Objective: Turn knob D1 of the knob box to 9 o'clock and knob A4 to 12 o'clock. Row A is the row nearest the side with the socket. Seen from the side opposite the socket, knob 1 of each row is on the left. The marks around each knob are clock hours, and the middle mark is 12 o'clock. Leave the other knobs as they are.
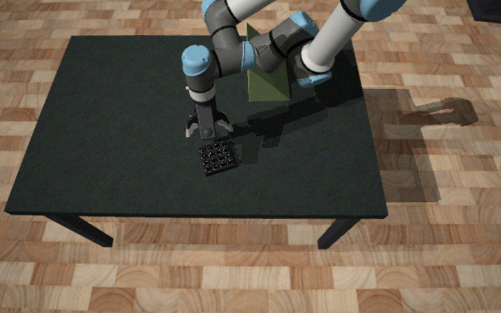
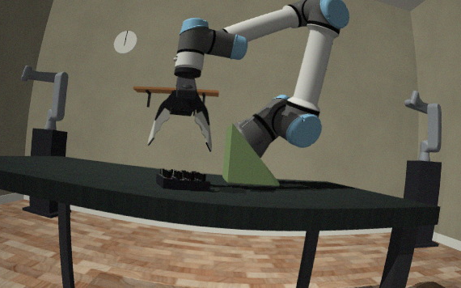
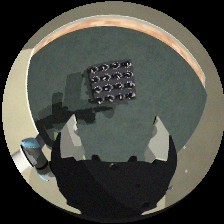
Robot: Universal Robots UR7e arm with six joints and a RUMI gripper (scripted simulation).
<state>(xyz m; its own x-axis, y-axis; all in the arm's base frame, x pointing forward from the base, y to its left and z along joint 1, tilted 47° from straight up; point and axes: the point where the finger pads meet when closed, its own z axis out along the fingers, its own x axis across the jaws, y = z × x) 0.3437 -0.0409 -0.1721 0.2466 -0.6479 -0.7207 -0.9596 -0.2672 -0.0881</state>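
Note:
The black knob box lies on the dark table, turned slightly. It carries knobs in a square grid of rows. The knobs' pointers, the hour marks and the socket are too small and dark to read, so I cannot tell which knobs are D1 and A4 or how they stand. My gripper is open and empty, with its fingers wide apart and pointing down. It hangs well above the box's height. In the wrist view the box lies beyond the fingertips, touched by neither.
A green wedge stands on the table beside the arm's base, to the right of the box in the top and exterior views. The arm's shadow falls across the table beside the box. Two grey arms on dark pedestals stand beyond the table.

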